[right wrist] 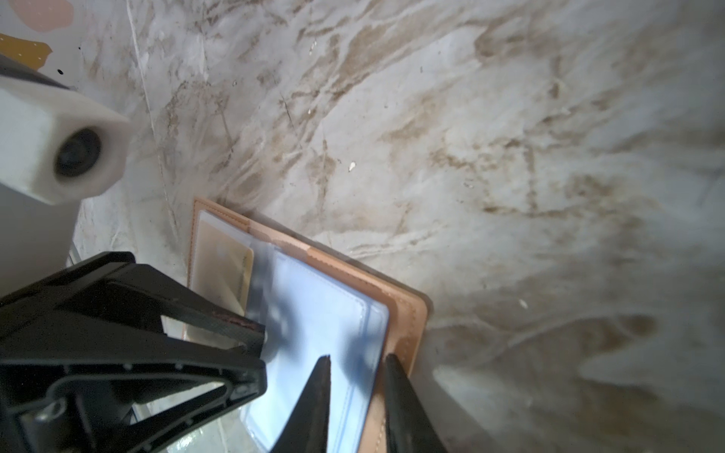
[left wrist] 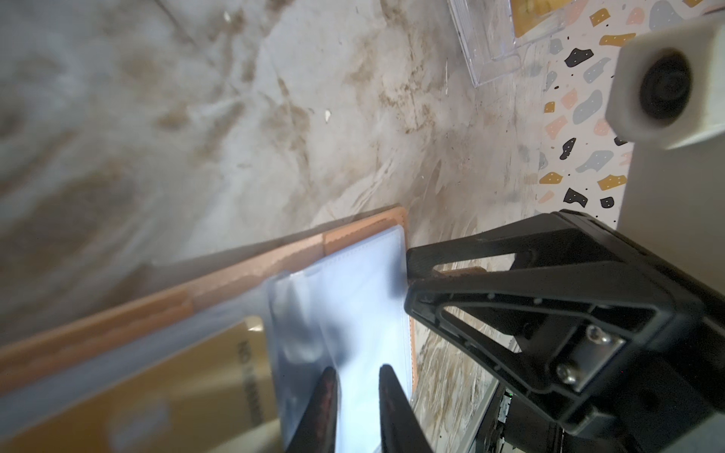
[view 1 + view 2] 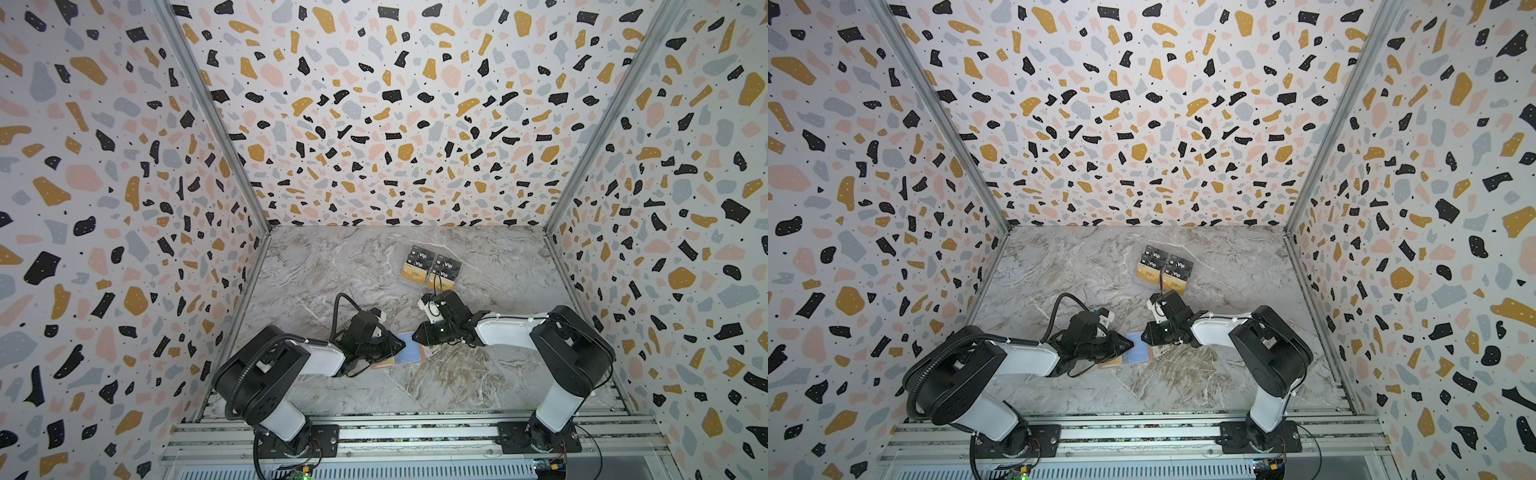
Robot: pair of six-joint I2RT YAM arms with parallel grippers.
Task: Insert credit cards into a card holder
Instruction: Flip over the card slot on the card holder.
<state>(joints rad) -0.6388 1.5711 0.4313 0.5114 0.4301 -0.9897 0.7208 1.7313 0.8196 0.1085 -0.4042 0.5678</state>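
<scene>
While the card holder (image 3: 409, 352) lies open and flat on the marble table (image 3: 332, 266), near the front between the two arms, both grippers have their tips at it.

Obs. 1, left gripper (image 2: 357, 376): jaws a narrow gap apart, with the tips over the pale blue clear sleeve (image 2: 353, 306). One sleeve leaf beside them is lifted and blurred. I cannot tell whether the fingers pinch the leaf or only straddle it.

Obs. 2, right gripper (image 1: 357, 364): jaws likewise a narrow gap apart. One fingertip is over the sleeve, the other at the holder's peach outer edge. The left wrist view puts its tips right at the sleeve's free edge. I cannot tell if anything is clamped.

Obs. 3: one gold credit card (image 2: 157, 384) already sits in the sleeve on the left arm's side of the holder. More credit cards (image 3: 412, 273) stand in the front tier of the clear stand (image 2: 490, 55) toward the rear, below the black Vip cards (image 3: 422, 254) and well apart from the holder.
</scene>
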